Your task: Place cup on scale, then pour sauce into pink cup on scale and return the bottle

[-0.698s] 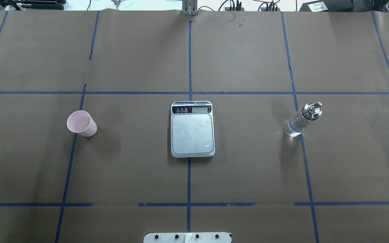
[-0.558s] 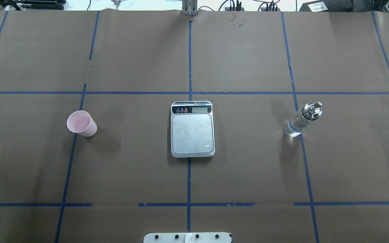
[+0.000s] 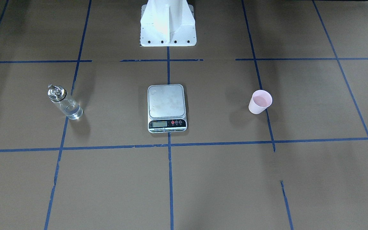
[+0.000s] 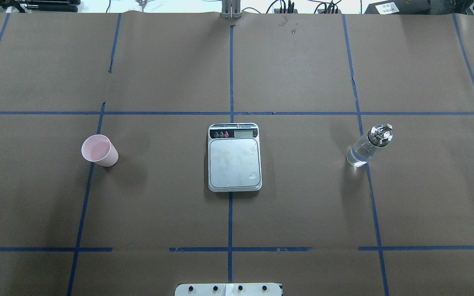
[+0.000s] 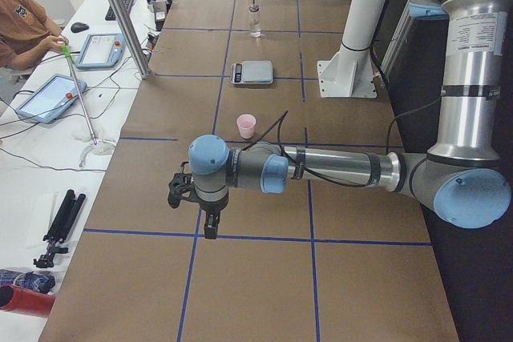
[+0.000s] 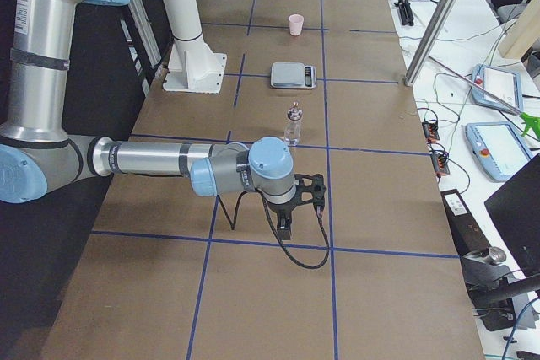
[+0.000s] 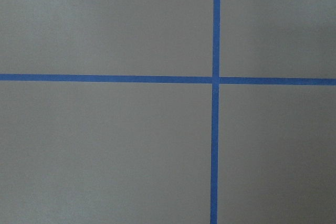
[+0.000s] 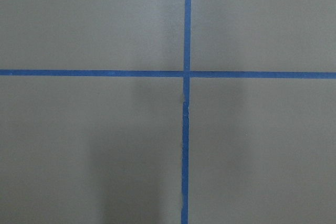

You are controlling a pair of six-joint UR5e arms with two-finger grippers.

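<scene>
The pale pink cup [image 4: 99,150] stands upright on the brown paper, left of the scale [image 4: 234,158]; it also shows in the front view [image 3: 260,102]. The scale's steel platform is bare, with a few droplets on it. The clear glass bottle [image 4: 368,146] with a silver spout stands upright to the right, with a little clear sauce [image 4: 356,157] at its bottom. My left gripper [image 5: 210,228] hangs above the paper well short of the cup [image 5: 246,126]. My right gripper [image 6: 285,227] hangs short of the bottle [image 6: 293,126]. I cannot tell whether either is open or shut.
The white robot pedestal [image 3: 167,22] stands at the table's near edge in front of the scale. Blue tape lines grid the paper. A metal post [image 5: 120,14], tablets and a seated operator [image 5: 24,22] are along the far side.
</scene>
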